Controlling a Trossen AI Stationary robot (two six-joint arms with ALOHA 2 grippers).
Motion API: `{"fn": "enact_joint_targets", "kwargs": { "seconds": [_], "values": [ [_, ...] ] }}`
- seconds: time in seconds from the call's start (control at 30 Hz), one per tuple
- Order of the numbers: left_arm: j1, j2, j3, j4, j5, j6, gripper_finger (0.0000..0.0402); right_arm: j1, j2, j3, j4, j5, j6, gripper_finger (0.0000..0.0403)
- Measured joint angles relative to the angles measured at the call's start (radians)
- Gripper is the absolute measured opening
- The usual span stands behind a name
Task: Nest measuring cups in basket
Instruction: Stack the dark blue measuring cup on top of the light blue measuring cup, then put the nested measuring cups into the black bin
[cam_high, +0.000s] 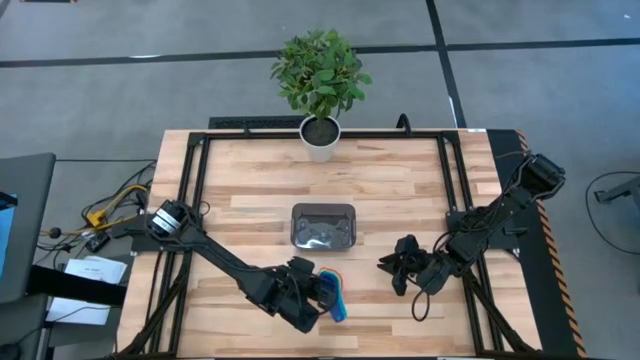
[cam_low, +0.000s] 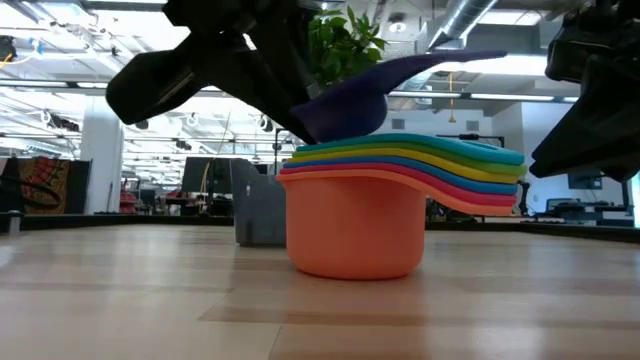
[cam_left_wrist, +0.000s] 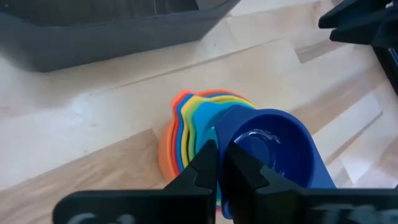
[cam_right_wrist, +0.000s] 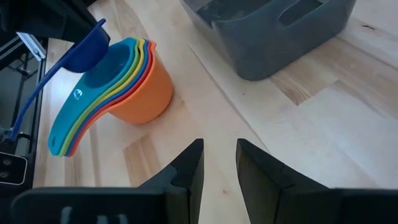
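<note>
Pincer, left (cam_left_wrist: 219, 163): we saw it clamped on the dark blue cup (cam_left_wrist: 273, 155) rim, over the nested stack (cam_right_wrist: 118, 81) on the counter (cam_high: 250, 200), near the basket (cam_high: 323, 225). Right pincer (cam_right_wrist: 219, 163) apart, idle. We judged cups light, stiff, slippery; grip rim or handle.

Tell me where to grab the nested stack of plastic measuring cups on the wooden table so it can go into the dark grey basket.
Probably best by the fanned flat handles of the nested stack of plastic measuring cups, coming from above with the fingers across their width. They overhang the table, leaving room beneath, whereas the round orange bowl looks wide. The left gripper holds the dark blue cup above it; the right gripper waits open nearby.
</note>
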Motion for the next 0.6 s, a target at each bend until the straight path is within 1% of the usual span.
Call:
{"fn": "enact_joint_targets", "kwargs": {
  "seconds": [0.37, 0.5, 0.6],
  "values": [
    [0.004, 0.000, 0.000, -0.004, 0.010, 0.001, 0.0052, 0.000, 0.000, 0.000, 0.004, 0.000, -0.008, 0.0118],
    [0.005, 0.000, -0.001, -0.003, 0.005, -0.002, 0.0066, 0.000, 0.000, 0.000, 0.004, -0.001, -0.009, 0.0118],
    [0.005, 0.000, -0.001, -0.003, 0.025, 0.024, 0.0073, 0.000, 0.000, 0.000, 0.004, -0.001, -0.006, 0.0118]
  ]
}}
